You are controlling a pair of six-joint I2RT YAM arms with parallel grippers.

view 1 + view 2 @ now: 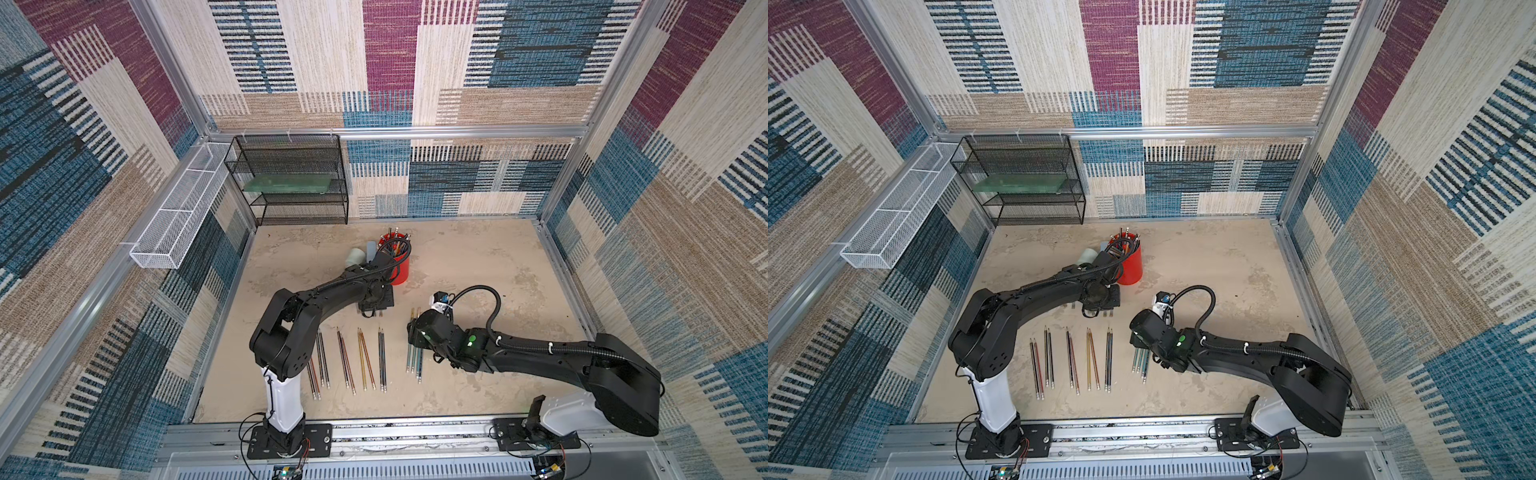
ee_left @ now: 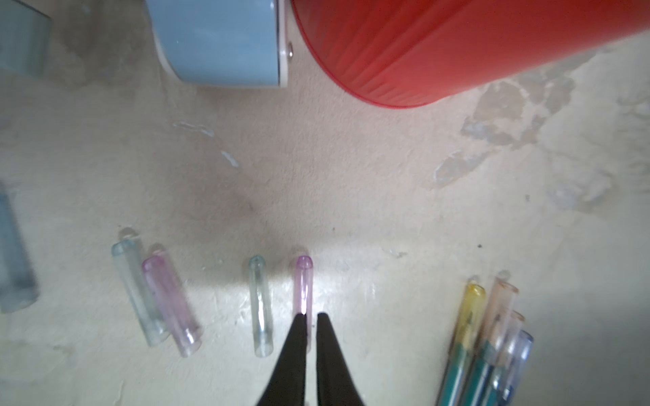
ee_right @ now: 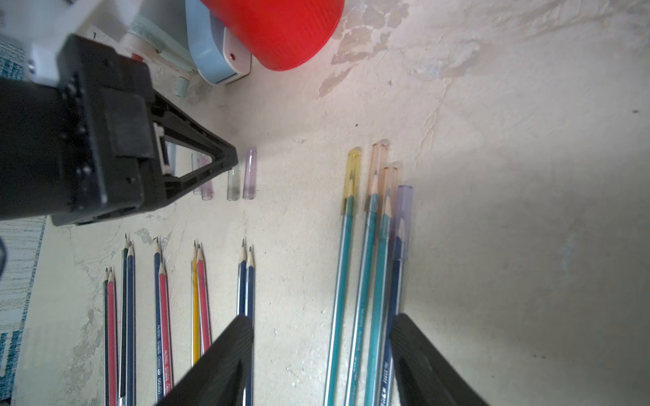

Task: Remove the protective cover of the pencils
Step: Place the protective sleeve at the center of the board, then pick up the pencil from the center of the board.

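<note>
ten pencils (image 3: 203, 298) with bare sharpened tips are laid in five pairs on the desk (image 3: 492, 211), on the robot's side of the red cup (image 3: 281, 31), tips turned toward the cup. four more pencils (image 3: 367, 263), three teal and one blue, are bunched to the right of those pairs, on the same side of the cup. each of these four is fitted with a see-through cap (image 3: 352, 175): one yellow, two orange, one purple-blue. at least five loose caps (image 2: 260, 305) are seen lying on the desk between the red cup and the bare tips; three are pale blue and two purple, and one blue and one purple cap are touching.

the left claw (image 2: 312, 316) is closed, its fingers drawn almost together. its tips are held at the near end of a loose purple cap that lies flat; whether it is touched cannot be told. the right claw (image 3: 322, 318) is open, its fingers spread wide to either side of the four capped pencils, none of which is gripped.

in both top views further pencils are seen standing in the red cup (image 1: 401, 268). a blue object (image 2: 218, 42) is set just beside the cup.
</note>
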